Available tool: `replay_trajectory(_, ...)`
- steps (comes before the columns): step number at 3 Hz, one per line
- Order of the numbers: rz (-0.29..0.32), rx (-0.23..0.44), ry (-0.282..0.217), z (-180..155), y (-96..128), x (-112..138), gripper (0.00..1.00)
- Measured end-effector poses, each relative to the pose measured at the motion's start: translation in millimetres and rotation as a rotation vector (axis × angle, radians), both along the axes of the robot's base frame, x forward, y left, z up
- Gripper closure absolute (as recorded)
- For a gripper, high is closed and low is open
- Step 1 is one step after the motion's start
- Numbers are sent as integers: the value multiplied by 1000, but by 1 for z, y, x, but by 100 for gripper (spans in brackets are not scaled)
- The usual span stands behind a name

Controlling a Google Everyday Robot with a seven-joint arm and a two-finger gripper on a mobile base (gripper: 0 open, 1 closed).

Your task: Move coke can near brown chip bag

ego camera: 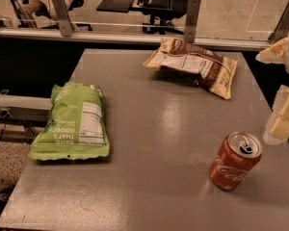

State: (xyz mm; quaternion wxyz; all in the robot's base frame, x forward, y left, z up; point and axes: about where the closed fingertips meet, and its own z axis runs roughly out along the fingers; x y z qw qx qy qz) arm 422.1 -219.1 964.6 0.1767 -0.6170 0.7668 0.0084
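Observation:
The coke can is red with white script and a silver top, and it stands upright at the table's front right. The brown chip bag is brown and cream with a white label panel, and it lies at the far side of the table, right of centre. My gripper shows as cream-coloured parts at the right edge of the camera view. It hangs above the table's right edge, just right of and above the can, and does not touch it. The can and the brown bag are well apart.
A lime-green chip bag lies flat on the left side of the grey table. A metal rail with posts runs behind the table's far edge. Office chairs stand beyond it.

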Motion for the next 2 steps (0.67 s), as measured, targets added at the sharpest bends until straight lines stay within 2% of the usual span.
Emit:
replay_trajectory(1,85,80,49,-12,9,-18,0)
replay_trajectory(2,183,117,97,-23,21,-32,0)
